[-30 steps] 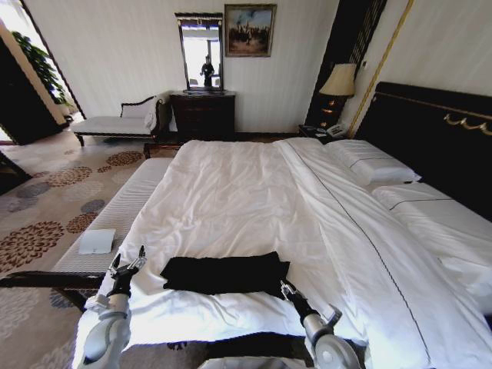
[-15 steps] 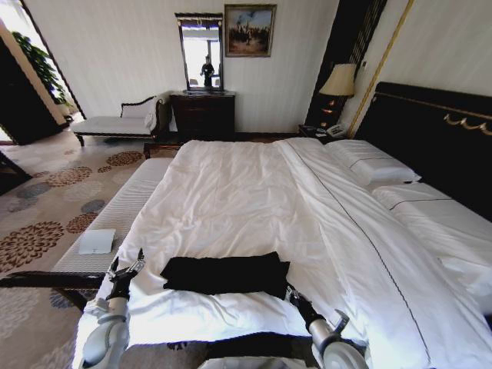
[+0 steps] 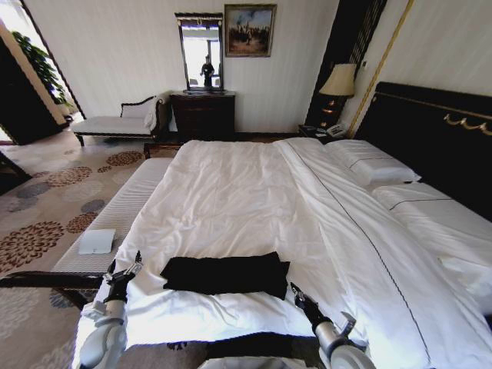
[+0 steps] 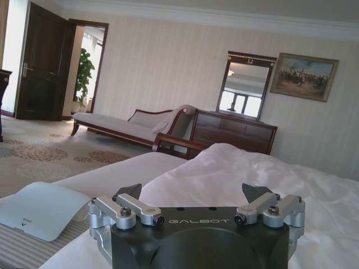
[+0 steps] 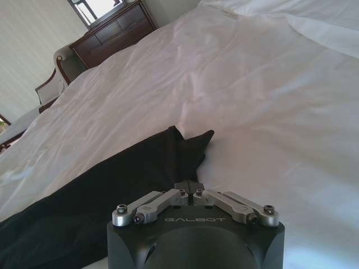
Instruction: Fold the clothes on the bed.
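Black shirt (image 3: 225, 274) lies folded into a flat wide band on the white duvet (image 3: 238, 192), near the closer side edge of the bed (image 3: 430, 131), roughly centred between both arms. Left gripper (image 3: 123, 270) sits at the bed's left foot corner just beside the shirt's left end, not touching it, jaws wide and empty in the left wrist view (image 4: 190, 193). Right gripper (image 3: 297, 293) is at the shirt's right end by the closer side edge, jaws pinched together (image 5: 189, 185) just at the cloth's corner, nothing visibly held.
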### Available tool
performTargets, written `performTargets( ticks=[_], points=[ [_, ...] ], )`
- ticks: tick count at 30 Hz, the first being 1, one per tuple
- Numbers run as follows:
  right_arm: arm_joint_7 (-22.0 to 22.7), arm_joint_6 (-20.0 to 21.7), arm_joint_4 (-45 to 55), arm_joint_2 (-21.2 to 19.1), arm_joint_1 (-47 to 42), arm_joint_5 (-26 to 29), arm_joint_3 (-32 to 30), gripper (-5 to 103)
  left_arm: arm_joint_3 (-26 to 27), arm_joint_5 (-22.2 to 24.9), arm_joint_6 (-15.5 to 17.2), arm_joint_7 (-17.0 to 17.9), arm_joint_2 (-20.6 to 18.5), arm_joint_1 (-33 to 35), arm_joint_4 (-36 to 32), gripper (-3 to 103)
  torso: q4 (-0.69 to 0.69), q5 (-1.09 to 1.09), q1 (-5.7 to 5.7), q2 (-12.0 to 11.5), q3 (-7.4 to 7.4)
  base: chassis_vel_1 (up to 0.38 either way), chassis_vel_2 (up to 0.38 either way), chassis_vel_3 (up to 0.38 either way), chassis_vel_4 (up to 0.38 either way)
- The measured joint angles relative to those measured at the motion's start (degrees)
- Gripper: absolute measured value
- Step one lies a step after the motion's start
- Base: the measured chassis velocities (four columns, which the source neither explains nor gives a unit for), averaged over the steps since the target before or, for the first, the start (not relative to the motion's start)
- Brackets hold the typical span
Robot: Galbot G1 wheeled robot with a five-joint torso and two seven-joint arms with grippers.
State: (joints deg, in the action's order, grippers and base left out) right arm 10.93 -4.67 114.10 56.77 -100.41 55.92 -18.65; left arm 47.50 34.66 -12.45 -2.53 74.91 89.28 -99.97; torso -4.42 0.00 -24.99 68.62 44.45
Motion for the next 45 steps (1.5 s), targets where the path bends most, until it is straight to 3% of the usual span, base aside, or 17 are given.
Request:
performTargets(
  ticks=[2,4,7,9,15,19,22,24,27,29,31,41,45],
  points=[
    [0.0,0.0,-0.5,1.0,1.2,-0.1,0.7,-2,0.0,-0.2,0.0,0.0,0.1,0.1,-0.2,100,0.0,0.0,0.0,0.0,0.0,0.0,0.0,0.0,0.0],
    [-0.1,0.0,-1.6,1.6,2.3,0.0,0.9,3,0.0,-0.3,0.0,0.1,0.2,0.3,-0.4,100,0.01,-0.01,0.0,0.0,0.0,0.0,0.0,0.0,0.0],
    [-1.7,-0.5,-5.6,2.5,5.8,1.5,0.7,20,0.0,-0.5,0.0,0.1,0.2,0.7,-1.0,100,0.01,0.01,0.0,0.0,0.0,0.0,0.0,0.0,0.0],
    [-2.3,-0.7,-6.4,2.6,6.4,2.1,0.6,20,0.1,-0.6,0.0,0.2,0.2,0.8,-1.2,100,0.01,0.0,0.0,0.0,0.0,0.0,0.0,0.0,0.0],
    [-6.8,-1.3,-10.0,4.1,9.3,3.9,1.2,46,0.5,-1.0,0.2,0.5,0.3,1.3,-1.8,100,0.01,0.0,0.0,0.0,0.0,0.0,0.0,0.0,0.0],
    [-7.0,-1.2,-11.0,4.7,10.4,4.0,1.8,57,0.7,-1.2,0.4,0.6,0.3,1.3,-2.1,100,0.01,0.01,0.0,0.0,0.0,0.0,0.0,0.0,0.0],
    [-6.8,-0.9,-11.6,4.7,10.9,3.7,2.1,73,0.7,-1.5,0.5,0.7,0.5,1.2,-2.0,100,0.01,0.01,0.0,0.0,0.0,0.0,0.0,0.0,0.0],
    [-6.6,-0.9,-11.6,4.6,10.9,3.6,2.0,73,0.7,-1.6,0.5,0.7,0.6,1.1,-2.0,100,0.01,0.01,0.0,0.0,0.0,0.0,0.0,0.0,0.0],
    [-5.6,-0.7,-10.3,3.4,9.7,4.0,1.3,89,0.6,-1.9,0.5,0.8,1.0,1.1,-1.6,100,0.01,-0.01,0.0,0.0,0.0,0.0,0.0,0.0,0.0],
    [-5.6,-0.6,-10.2,3.2,9.4,4.0,1.3,89,0.6,-2.0,0.5,0.8,1.2,1.0,-1.6,100,0.01,-0.01,0.0,0.0,0.0,0.0,0.0,0.0,0.0],
    [-5.7,-0.3,-10.6,3.4,9.3,4.0,1.7,98,0.6,-2.2,0.5,0.8,1.4,1.0,-1.5,100,0.0,-0.02,0.0,0.0,0.0,0.0,0.0,0.0,0.0],
    [-8.5,-0.4,-13.7,8.7,11.9,4.3,3.6,103,0.3,-2.3,0.8,1.0,0.2,0.3,-0.8,100,-0.01,-0.01,0.0,0.0,0.0,0.0,0.0,0.0,0.0],
    [-9.2,-1.0,-14.6,9.3,12.6,4.4,3.8,89,0.2,-2.3,0.9,1.1,0.3,0.2,-0.6,100,0.01,0.0,0.0,0.0,0.0,0.0,0.0,0.0,0.0]
  ],
)
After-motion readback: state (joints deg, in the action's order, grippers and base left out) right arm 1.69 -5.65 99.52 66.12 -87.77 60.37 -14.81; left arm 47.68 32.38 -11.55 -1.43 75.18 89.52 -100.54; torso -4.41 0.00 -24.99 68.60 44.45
